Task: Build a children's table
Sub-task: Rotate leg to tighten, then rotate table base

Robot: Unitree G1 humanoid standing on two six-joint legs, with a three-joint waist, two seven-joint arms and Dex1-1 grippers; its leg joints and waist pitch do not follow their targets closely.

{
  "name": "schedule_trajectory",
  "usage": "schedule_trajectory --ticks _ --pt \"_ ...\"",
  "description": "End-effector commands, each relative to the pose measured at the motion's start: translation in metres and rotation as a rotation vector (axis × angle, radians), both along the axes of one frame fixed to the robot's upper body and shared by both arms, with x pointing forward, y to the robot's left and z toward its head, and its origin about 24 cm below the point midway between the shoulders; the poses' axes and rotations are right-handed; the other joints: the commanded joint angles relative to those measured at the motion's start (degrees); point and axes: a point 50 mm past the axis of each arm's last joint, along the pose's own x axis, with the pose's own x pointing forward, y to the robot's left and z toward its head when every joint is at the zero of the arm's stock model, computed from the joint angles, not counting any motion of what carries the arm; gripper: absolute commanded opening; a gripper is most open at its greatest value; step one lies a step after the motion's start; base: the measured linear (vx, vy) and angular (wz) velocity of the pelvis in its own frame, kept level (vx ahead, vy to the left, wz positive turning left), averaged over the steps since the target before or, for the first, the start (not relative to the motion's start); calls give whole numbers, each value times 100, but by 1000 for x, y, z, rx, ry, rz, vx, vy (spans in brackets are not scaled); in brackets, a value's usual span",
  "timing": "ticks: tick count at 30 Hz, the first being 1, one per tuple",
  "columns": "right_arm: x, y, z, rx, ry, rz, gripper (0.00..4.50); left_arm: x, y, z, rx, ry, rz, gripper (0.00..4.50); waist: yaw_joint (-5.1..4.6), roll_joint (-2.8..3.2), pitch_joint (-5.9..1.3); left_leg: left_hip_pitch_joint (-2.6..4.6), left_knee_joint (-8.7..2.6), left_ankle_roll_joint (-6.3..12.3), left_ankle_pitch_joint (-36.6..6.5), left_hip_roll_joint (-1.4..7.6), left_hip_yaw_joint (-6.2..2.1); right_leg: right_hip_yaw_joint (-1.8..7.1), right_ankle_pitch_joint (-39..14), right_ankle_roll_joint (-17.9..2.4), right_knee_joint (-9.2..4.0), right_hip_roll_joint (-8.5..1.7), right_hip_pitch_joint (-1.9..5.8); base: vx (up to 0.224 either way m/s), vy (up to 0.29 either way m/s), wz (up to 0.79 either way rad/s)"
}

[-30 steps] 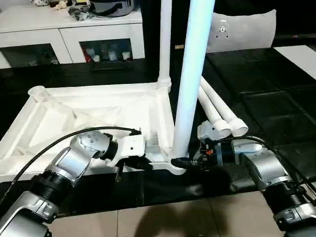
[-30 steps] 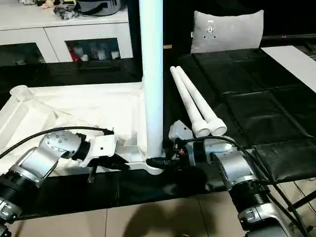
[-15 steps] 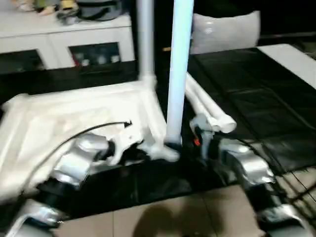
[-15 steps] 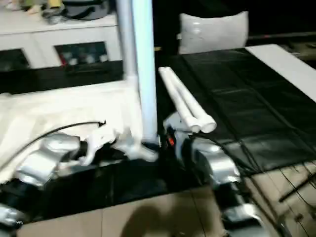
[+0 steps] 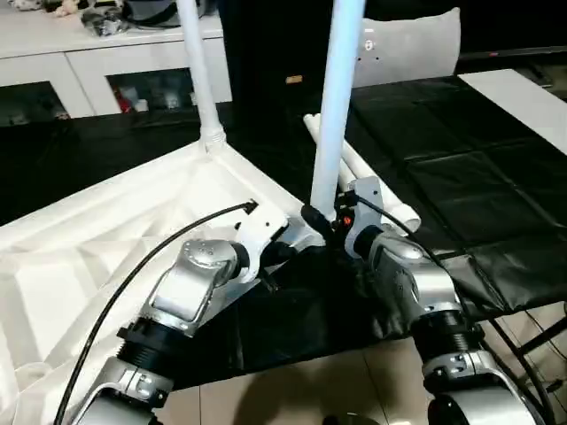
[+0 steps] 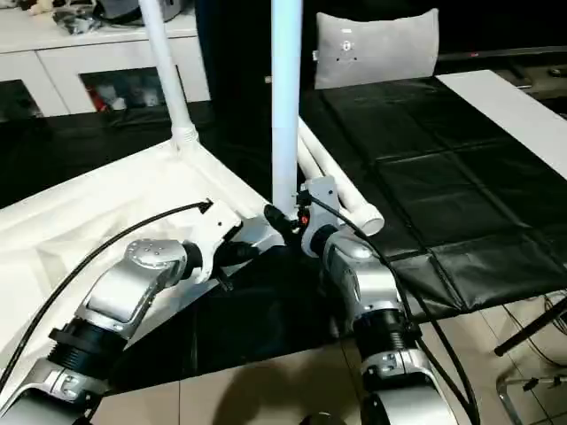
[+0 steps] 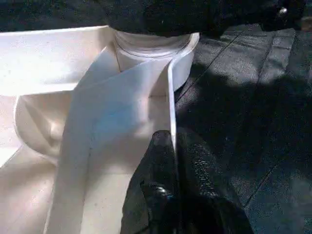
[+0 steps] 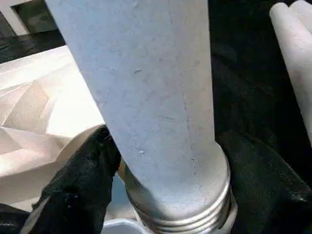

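The children's table top (image 5: 106,239) lies upside down on black mats, ribs up. One white leg (image 5: 197,62) stands in the far corner socket. A second leg (image 5: 337,106) stands upright at the near corner, its threaded end (image 8: 180,204) just over the socket. My right gripper (image 5: 323,220) is shut on this leg near its base, one black finger (image 8: 78,190) on each side. My left gripper (image 7: 173,141) is shut on the top's thin rim (image 7: 170,92) right beside that corner. Two loose legs (image 5: 385,190) lie side by side behind my right wrist.
A grey cushion (image 5: 412,44) leans at the back right. A white cabinet with glass doors (image 5: 89,62) runs along the back left. A white board (image 5: 523,97) lies at the far right. Tiled floor (image 5: 292,390) starts at the mats' near edge.
The view has shifted. The table top has turned and now lies at an angle, its far leg further left. Both grippers have stayed at the near corner.
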Motion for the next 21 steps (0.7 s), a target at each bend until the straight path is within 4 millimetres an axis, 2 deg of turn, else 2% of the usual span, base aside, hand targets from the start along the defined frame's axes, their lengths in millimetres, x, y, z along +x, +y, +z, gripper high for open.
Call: schedule_trajectory --ticks 1,6,7,8,10,12,13,15,17,19,20,21 --pt "-6 3 -1 33 11 38 382 4 0 11 19 -72 -38 0 49 -4 -352 -105 -364 759 -33 134 51 334 -1188 -944 -343 -337 474 0 0 0" --pt "-18 -14 1 -3 -22 16 426 14 13 9 106 -142 -52 0 121 0 -344 -78 -386 619 -172 132 51 347 -1341 -763 -370 -319 461 0 0 0" --pt "-19 -17 2 -8 -26 8 435 17 15 10 127 -172 -62 0 134 27 -335 -77 -398 602 -214 129 48 343 -1391 -749 -379 -318 464 0 0 0" --pt "-19 -17 2 -8 -26 8 435 17 15 10 127 -172 -62 0 134 12 -329 -86 -399 592 -253 115 49 339 -1470 -694 -407 -309 466 0 0 0" --pt "-23 -21 5 -37 -54 3 444 24 18 11 153 -220 -70 0 144 45 -330 -82 -408 476 -368 116 46 339 -1489 -646 -421 -314 467 0 0 0" --pt "-27 -24 8 -61 -82 0 444 28 19 14 136 -228 -66 0 153 32 -335 -94 -399 464 -328 99 49 343 -1440 -619 -410 -312 482 0 0 0" --pt "-29 -25 9 -65 -90 -1 444 29 19 14 120 -220 -64 0 160 40 -355 -92 -397 460 -257 117 37 351 -1314 -665 -372 -332 484 0 0 0" --pt "-32 -26 9 -58 -90 -2 450 29 18 16 95 -221 -81 43 164 45 -352 -96 -395 491 -192 128 39 357 -1166 -746 -360 -338 481 0 0 0" --pt "-35 -26 10 -57 -96 -1 450 29 17 19 86 -246 -85 54 168 36 -359 -99 -387 533 -140 130 38 360 -1050 -805 -343 -339 485 0 0 0" --pt "-39 -24 10 -51 -80 2 450 30 18 21 70 -285 -45 65 167 36 -347 -103 -392 556 -165 133 39 356 -1088 -839 -352 -341 486 0 0 0" --pt "-39 -24 10 -51 -80 2 450 30 18 21 70 -285 -45 89 167 34 -346 -105 -390 553 -174 132 41 355 -1107 -827 -352 -337 490 0 0 0" --pt "-40 -23 10 -48 -80 13 450 30 19 22 46 -288 -25 89 171 54 -337 -103 -393 540 -240 127 45 349 -1198 -798 -374 -340 487 0 0 0"
